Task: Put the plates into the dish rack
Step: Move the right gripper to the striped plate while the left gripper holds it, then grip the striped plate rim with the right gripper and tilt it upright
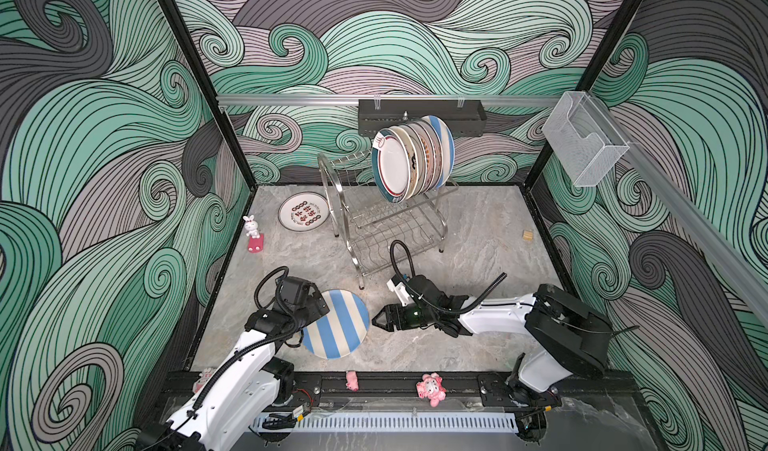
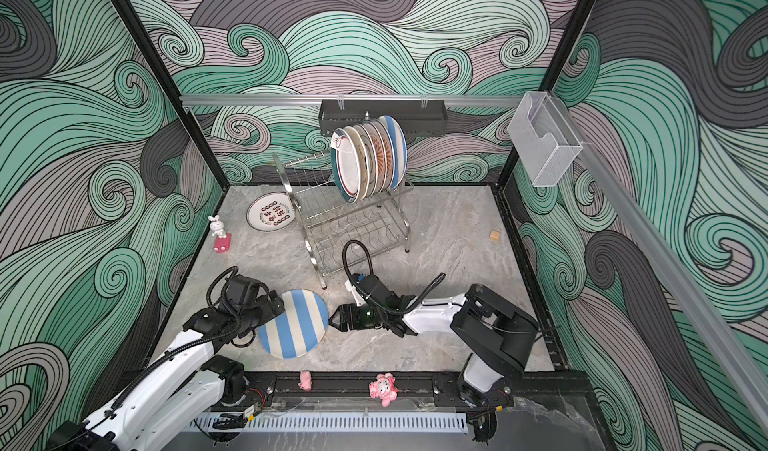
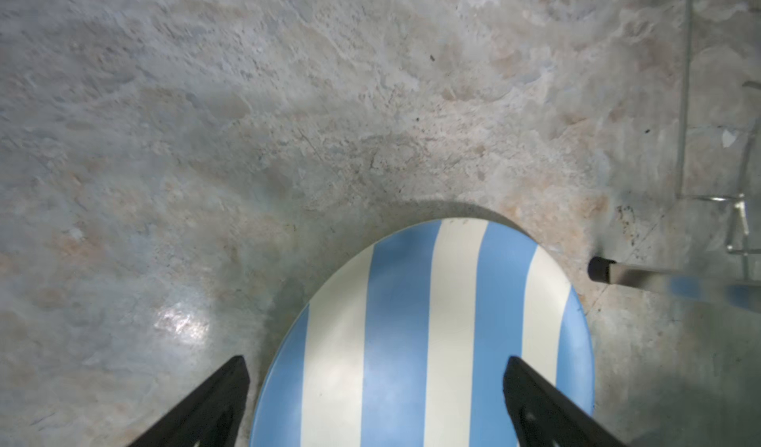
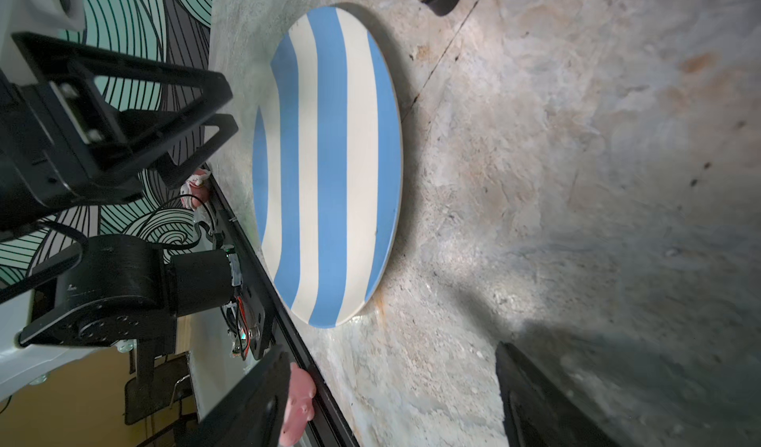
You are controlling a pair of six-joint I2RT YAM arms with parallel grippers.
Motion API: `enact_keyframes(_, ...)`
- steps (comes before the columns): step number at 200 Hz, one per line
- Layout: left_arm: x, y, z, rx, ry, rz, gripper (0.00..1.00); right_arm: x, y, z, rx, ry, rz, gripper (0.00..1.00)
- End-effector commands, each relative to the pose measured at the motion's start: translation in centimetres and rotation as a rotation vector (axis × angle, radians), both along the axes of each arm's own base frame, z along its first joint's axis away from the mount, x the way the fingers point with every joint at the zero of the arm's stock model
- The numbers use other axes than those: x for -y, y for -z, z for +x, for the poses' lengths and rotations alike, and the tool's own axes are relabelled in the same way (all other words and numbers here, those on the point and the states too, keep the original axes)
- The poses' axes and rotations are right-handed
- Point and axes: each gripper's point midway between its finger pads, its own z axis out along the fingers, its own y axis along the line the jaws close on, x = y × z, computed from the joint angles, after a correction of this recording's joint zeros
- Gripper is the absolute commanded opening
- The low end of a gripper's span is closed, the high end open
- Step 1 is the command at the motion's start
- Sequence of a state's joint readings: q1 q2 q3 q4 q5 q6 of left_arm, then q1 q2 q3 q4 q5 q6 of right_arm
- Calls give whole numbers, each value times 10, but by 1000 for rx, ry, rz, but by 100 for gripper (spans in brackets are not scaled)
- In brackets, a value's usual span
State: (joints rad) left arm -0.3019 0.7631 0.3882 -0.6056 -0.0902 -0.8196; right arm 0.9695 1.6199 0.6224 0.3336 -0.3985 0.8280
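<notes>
Near the front edge of the surface, the striped plate lies face up between the two arms. Over its left rim hangs the left hand, fingers apart, one outside the rim and one above the stripes. From the other side the right hand points straight at the free rim, just short of it. Its fingers are apart and stacked one over the other, so the rim should, I judge, slide between them. A row of plates stands in the dish rack; a white plate lies beside it.
</notes>
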Motion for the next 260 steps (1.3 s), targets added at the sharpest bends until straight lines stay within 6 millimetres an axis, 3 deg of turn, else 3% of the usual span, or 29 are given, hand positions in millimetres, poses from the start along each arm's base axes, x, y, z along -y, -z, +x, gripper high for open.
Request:
enact_keyframes(1, 9, -5, 5, 22, 28, -53, 99, -13, -4, 8, -4, 20, 36, 78)
enact_keyframes(71, 15, 18, -12, -47, 51, -88, 99, -32, 14, 9, -82, 1, 29, 70)
enact_keyframes(137, 15, 26, -17, -68, 51, -93, 99, -44, 21, 10, -128, -7, 56, 65)
enact_keyframes(207, 14, 34, -25, -70, 41, -105, 99, -58, 24, 12, -155, -10, 83, 46)
enact_keyframes(227, 13, 34, -26, -65, 43, -105, 99, -60, 22, 15, -148, 6, 95, 45)
enact_keyframes(260, 14, 37, -28, -67, 47, -114, 99, -66, 16, 16, -144, 17, 133, 32)
